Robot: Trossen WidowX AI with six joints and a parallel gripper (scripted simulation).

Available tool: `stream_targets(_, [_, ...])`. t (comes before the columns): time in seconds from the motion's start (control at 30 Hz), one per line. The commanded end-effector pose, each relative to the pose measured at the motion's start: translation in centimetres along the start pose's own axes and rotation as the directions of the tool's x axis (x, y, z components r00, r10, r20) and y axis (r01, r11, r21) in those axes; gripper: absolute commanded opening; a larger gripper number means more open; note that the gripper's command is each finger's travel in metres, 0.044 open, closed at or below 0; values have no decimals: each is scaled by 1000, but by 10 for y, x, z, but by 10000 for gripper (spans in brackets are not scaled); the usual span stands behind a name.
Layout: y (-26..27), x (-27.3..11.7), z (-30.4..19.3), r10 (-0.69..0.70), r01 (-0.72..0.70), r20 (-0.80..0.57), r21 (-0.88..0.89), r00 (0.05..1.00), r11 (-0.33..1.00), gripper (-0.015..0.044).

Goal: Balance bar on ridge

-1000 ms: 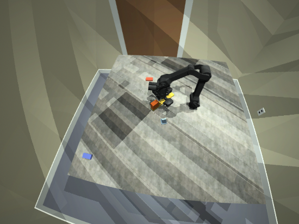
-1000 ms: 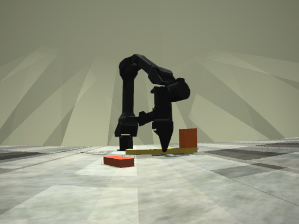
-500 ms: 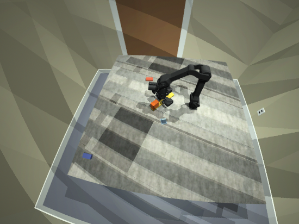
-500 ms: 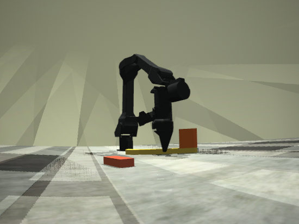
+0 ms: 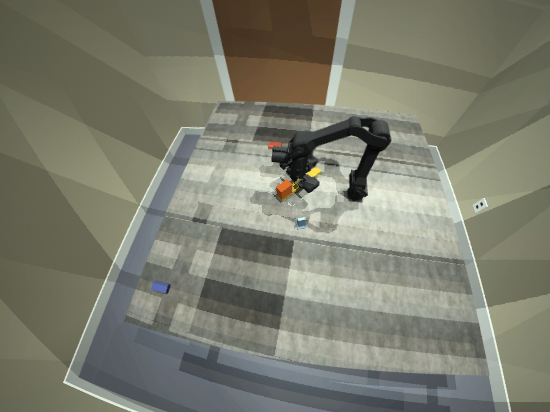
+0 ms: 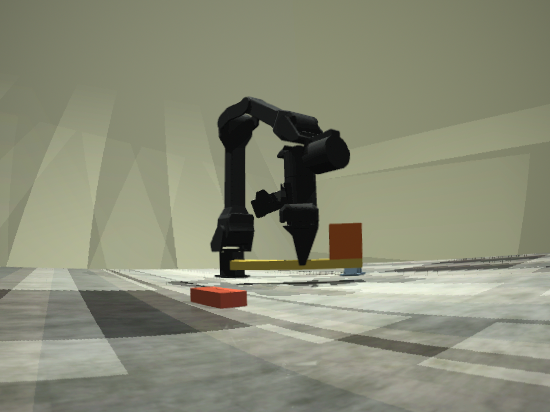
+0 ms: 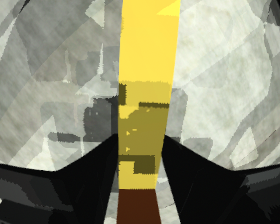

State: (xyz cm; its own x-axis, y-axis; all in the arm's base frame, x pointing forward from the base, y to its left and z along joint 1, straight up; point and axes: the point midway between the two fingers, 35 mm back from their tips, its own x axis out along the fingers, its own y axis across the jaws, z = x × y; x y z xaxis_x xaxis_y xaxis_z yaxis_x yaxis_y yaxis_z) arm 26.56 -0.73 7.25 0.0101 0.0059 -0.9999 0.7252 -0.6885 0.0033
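My gripper is shut on the yellow bar, between its middle and its block end. An orange block stands on that end. The bar is held a little above the table, nearly level, with its shadow below it in the exterior view. The ridge, a small light-blue piece, stands on the table apart from the bar, toward the front in the top view. In the exterior view it is mostly hidden behind the block end.
A red block lies on the table behind the gripper in the top view. A blue block lies near the table's front left corner. The arm's base stands right of the bar in the top view.
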Motion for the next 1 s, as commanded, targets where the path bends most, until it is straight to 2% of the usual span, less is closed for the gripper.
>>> stream_targets(0.0, [3,-13,-2,13,-13,-8,-2,1000,1000,0])
stream_targets(0.77, [-1,-69,2,13,-13,-4,-4,1000,1000,0])
stream_targets(0.97, [-14,-69,-11,12,-13,-5,-123,1000,992,0])
